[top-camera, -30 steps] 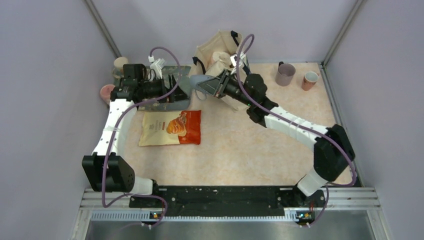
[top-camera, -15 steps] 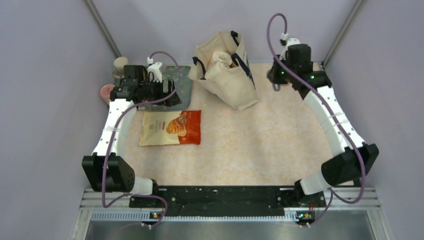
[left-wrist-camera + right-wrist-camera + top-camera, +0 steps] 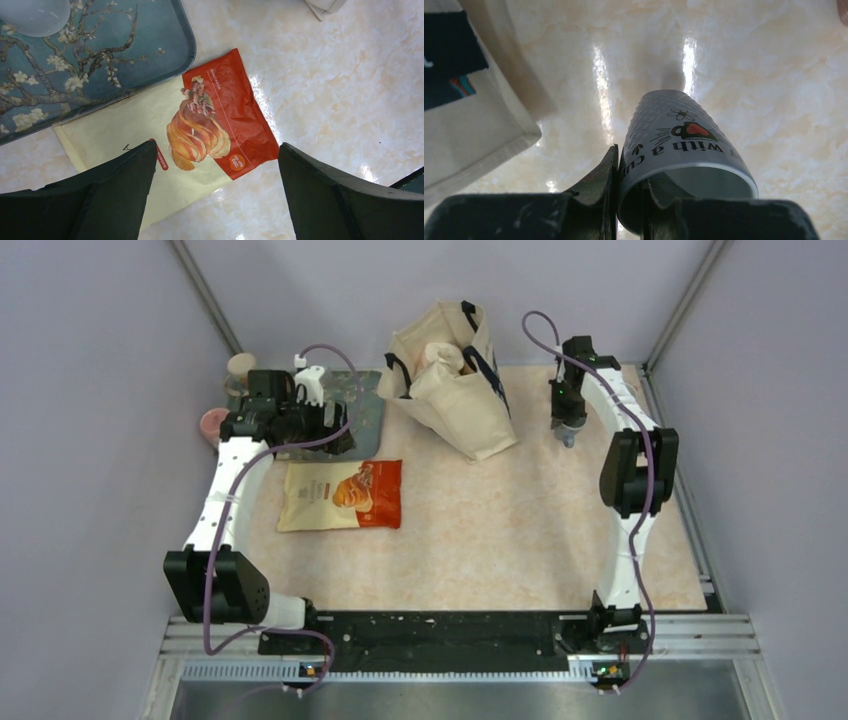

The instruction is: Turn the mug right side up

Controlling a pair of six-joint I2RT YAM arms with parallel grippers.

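A pale grey mug [image 3: 679, 140] with black lettering and a small red heart hangs in my right gripper [image 3: 630, 170]. The gripper is shut on the mug's rim, one finger outside the wall and one inside. The mug's mouth faces the wrist camera and its base points down at the marbled table. From above, the right gripper [image 3: 567, 430] hangs at the back right with the mug [image 3: 568, 438] just showing under it. My left gripper [image 3: 215, 150] stands wide open and empty above a snack packet; from above it [image 3: 335, 430] is at the back left.
A cream tote bag [image 3: 450, 380] stands at the back centre, its corner [image 3: 469, 100] close to the left of the mug. A red and cream snack packet [image 3: 345, 495] lies beside a blue floral tray [image 3: 368, 405]. A pink cup [image 3: 213, 424] sits at the far left.
The right arm swung from the tote bag to the back right corner, then folded in, and now holds the mug over the table. The left arm has barely moved.
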